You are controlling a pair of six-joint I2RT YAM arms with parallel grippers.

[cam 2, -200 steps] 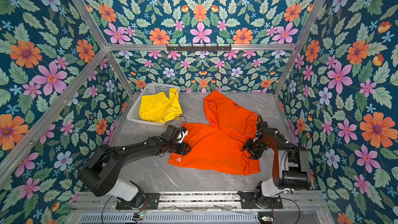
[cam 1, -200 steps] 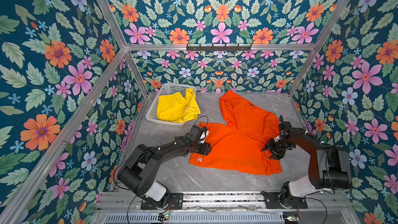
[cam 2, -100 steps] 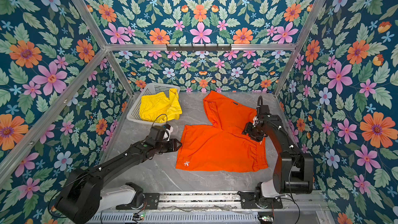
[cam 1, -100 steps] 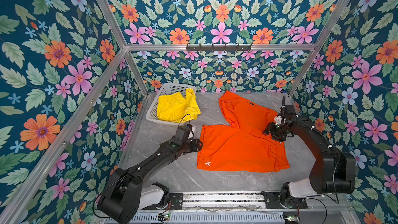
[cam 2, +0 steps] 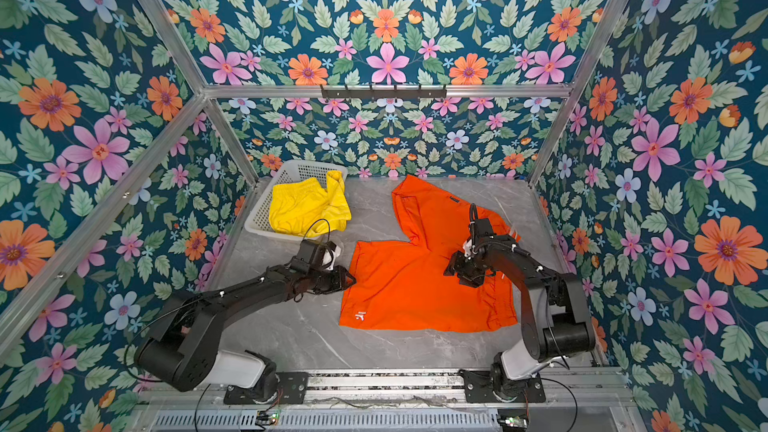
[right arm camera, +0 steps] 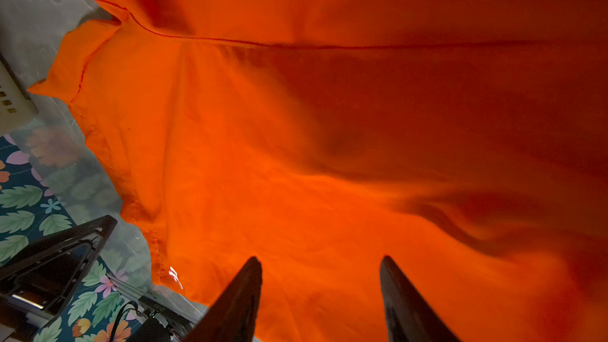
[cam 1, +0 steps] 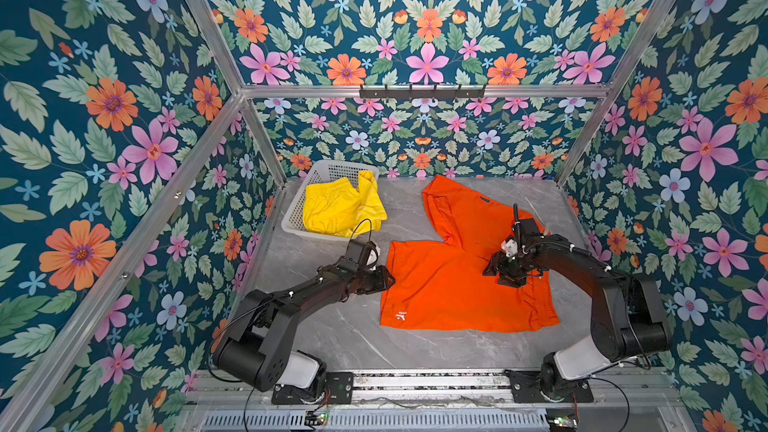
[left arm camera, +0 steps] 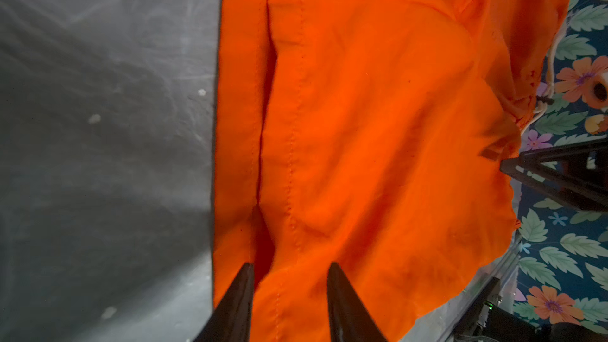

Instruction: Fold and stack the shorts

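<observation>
Left wrist view, left end effector (left arm camera: 290, 266) spread astride orange shorts (left arm camera: 362, 110) hem, grey table (left arm camera: 98, 126) beside, right end effector (right arm camera: 319, 258) spread

orange shorts (cam 2: 428, 280) flat, yellow shorts (cam 2: 307, 205) in basket (cam 2: 261, 214)

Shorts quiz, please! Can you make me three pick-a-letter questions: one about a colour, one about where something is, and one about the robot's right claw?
1. What colour is the logo on the orange shorts?
A) black B) white C) green
2. Where are the yellow shorts?
A) in the white basket B) on top of the orange shorts C) in a gripper
3. How do the right gripper's jaws stand?
A) shut tight B) apart C) out of view

Answers:
1 B: the small mark shows white in both top views.
2 A: they lie bunched inside the basket.
3 B: the right wrist view shows a gap between the fingertips.
</observation>
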